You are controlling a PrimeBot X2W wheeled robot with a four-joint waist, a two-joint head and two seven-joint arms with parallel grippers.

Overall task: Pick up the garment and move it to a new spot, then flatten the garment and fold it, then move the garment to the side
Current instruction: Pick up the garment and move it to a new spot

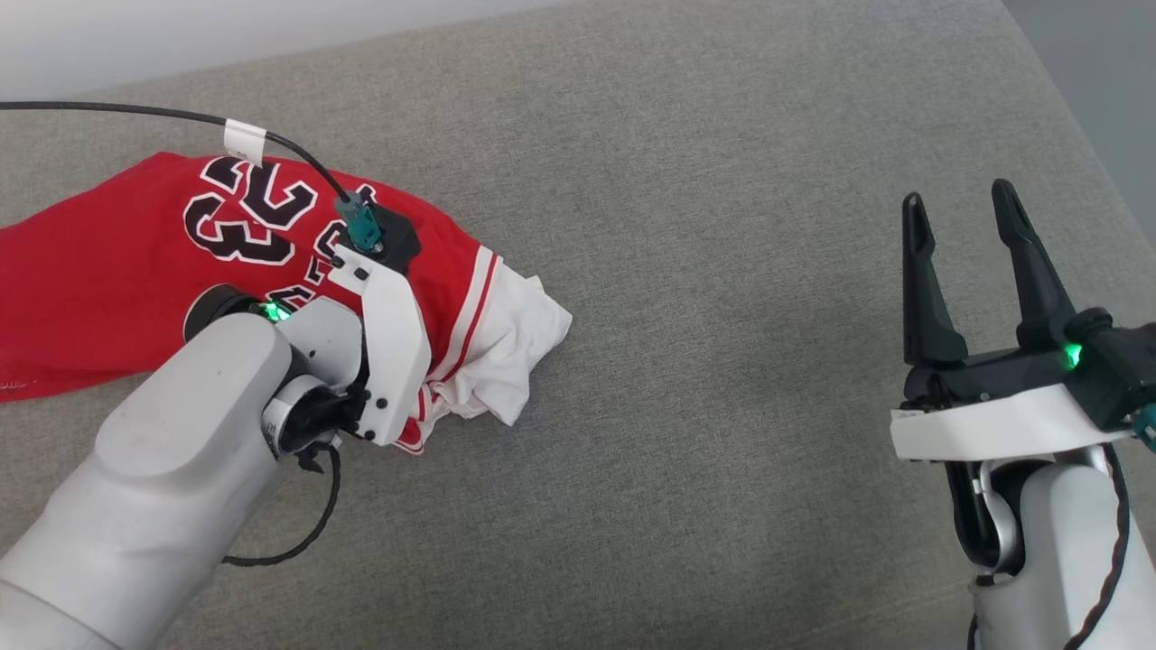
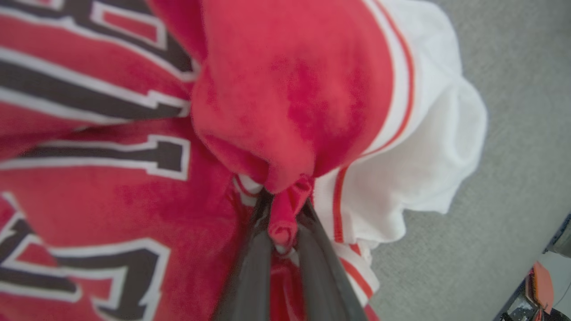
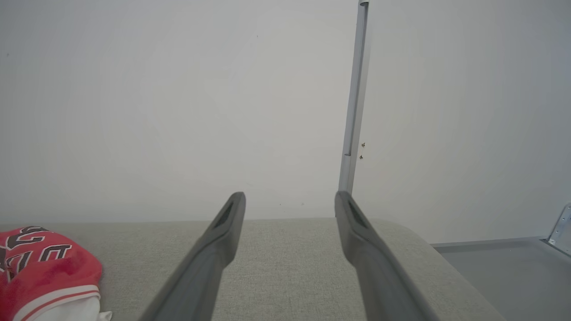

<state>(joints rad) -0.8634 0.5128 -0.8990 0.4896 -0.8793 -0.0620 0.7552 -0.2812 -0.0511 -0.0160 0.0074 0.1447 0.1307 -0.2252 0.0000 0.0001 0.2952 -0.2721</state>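
Red garment [image 1: 99, 271] lies bunched at the left of the cushion [image 1: 722, 271]. The left wrist view shows my left gripper [image 2: 285, 203] clamped on a red fold, which my forearm [image 1: 181, 433] covers in the head view. My right gripper [image 1: 959, 194] hangs over the cushion's right, jaws wide, empty.

Red garment [image 1: 108, 271] with black-and-white numbers, white sleeve, grey surface [image 1: 722, 271]

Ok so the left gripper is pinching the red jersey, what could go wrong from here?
The left gripper holds just a small bunched fold of the garment, so the cloth may slip out on lifting. The black cable passes over the garment and could snag. The right gripper is open and well apart, so a one-point lift would likely leave it crumpled.
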